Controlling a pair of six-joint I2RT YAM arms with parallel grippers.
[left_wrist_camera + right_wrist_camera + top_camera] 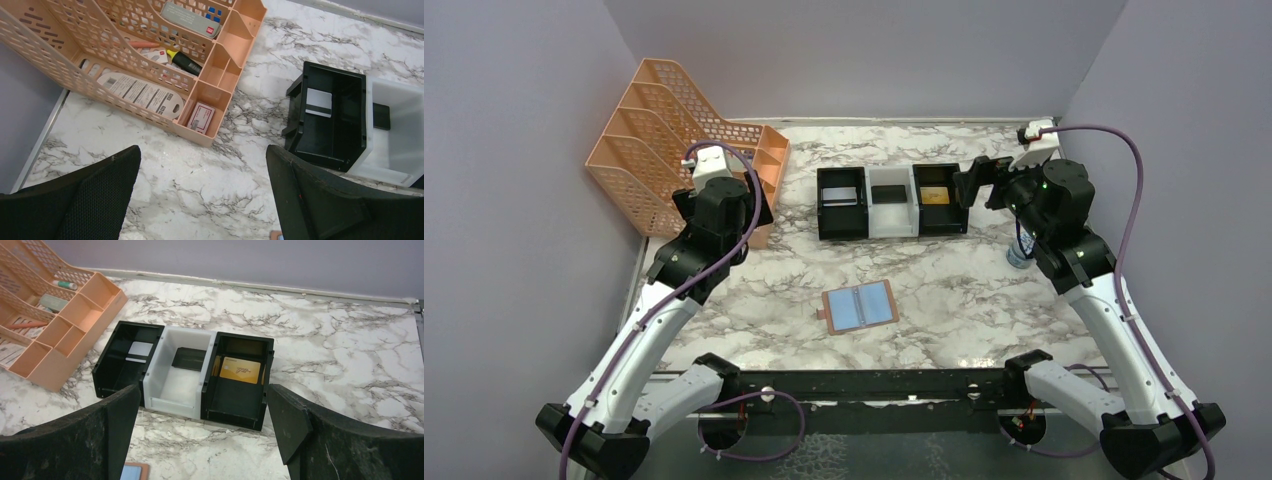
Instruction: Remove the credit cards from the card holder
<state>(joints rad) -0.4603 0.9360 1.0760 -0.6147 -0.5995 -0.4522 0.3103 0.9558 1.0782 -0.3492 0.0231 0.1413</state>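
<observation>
Top external view: task looks finished.
Tan leather bifold card holder [860, 308] lies open, pockets seemingly bare, toward the marble table's [984, 300] near edge. The silver-grey plastic card [842, 196], dark grey card [889, 195] and gold card [935, 197] sit in the black and white box trays [844, 232] (one apiece). Left gripper [202, 200] and right gripper [202, 435] gape, empty.

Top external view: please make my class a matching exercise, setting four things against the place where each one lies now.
Things:
1. gold card
2. dark grey card
3. silver-grey card
4. card holder

Places:
A. white tray
B. marble table, lying open
C. right black tray
D. left black tray

Pairs: 1-C, 2-A, 3-D, 4-B
</observation>
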